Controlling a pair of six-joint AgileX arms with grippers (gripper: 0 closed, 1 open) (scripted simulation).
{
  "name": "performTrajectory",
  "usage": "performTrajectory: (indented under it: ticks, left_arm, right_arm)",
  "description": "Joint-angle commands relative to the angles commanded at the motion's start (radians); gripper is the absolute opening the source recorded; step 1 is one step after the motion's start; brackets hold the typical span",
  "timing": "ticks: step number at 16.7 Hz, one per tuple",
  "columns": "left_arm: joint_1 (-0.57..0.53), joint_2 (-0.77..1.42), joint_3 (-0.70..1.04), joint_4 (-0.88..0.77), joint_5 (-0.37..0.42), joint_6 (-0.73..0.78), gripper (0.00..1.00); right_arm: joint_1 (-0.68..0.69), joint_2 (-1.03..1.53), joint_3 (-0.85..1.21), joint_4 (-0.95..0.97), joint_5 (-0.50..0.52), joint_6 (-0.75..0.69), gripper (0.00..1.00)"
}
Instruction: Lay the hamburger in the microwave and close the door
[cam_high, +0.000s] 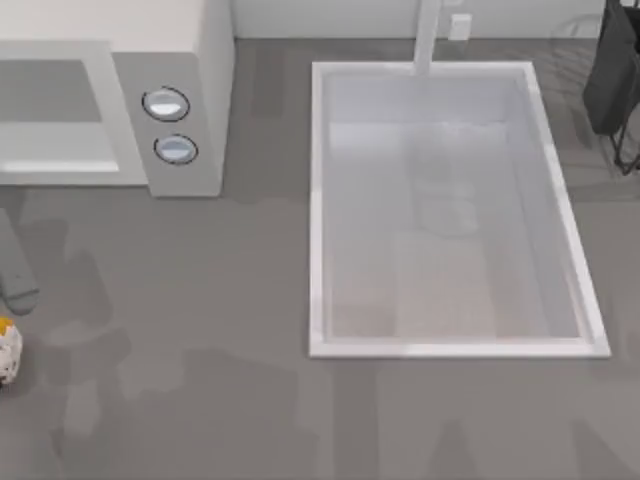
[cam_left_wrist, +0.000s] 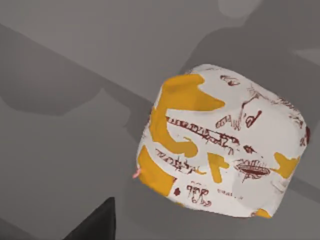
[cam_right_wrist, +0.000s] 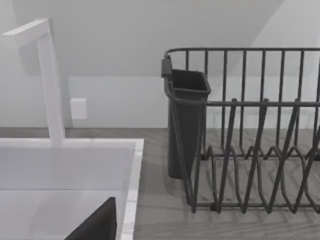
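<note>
The hamburger (cam_high: 7, 352) lies on the grey table (cam_high: 200, 330) at its left edge — well in front of the open microwave (cam_high: 180, 60). Whether either hand is clenched — cannot tell.

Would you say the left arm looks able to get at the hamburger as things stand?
Probably yes. The hamburger lies in the open on the grey counter at the table's left edge, close beneath the left wrist camera, with nothing lying around it. Whether the fingers are positioned to grip is unclear.
</note>
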Motion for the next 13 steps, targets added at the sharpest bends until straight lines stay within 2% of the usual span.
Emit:
performTrajectory:
  ticks: [3, 6, 13]
  left_arm:
    - [0.016, 0.187, 0.134, -0.112, 0.001, 0.175, 1.0]
    - [0.025, 0.278, 0.22, -0.17, 0.005, 0.27, 1.0]
    - [0.022, 0.289, 0.239, -0.169, 0.007, 0.286, 1.0]
  right_arm:
    - [0.0, 0.0, 0.0, 0.0, 0.0, 0.0, 1.0]
    - [0.0, 0.0, 0.0, 0.0, 0.0, 0.0, 1.0]
    - [0.0, 0.0, 0.0, 0.0, 0.0, 0.0, 1.0]
